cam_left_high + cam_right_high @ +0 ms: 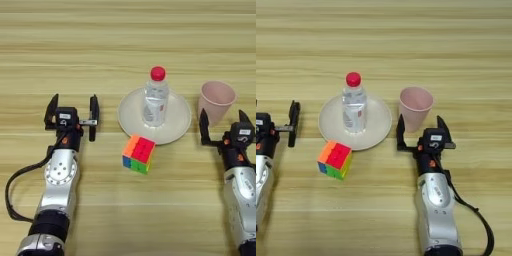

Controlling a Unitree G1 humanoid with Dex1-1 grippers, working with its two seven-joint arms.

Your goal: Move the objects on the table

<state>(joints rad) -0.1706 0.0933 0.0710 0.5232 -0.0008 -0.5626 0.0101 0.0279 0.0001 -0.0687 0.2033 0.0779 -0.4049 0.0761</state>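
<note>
A small clear water bottle (pixel 155 97) with a red cap stands upright on a round cream plate (pixel 177 122) in the middle of the table (pixel 125 45). A multicoloured puzzle cube (pixel 138 154) lies just in front of the plate's near edge. To the right of the plate stands a pale pink cup (pixel 415 108), upright. My right gripper (pixel 421 131) is open just in front of the cup, its fingers apart and holding nothing. My left gripper (pixel 71 116) is open left of the plate, holding nothing.
Both grey forearms reach in from the near edge. A black cable (pixel 12 195) loops beside the left arm and another (pixel 481 225) beside the right arm.
</note>
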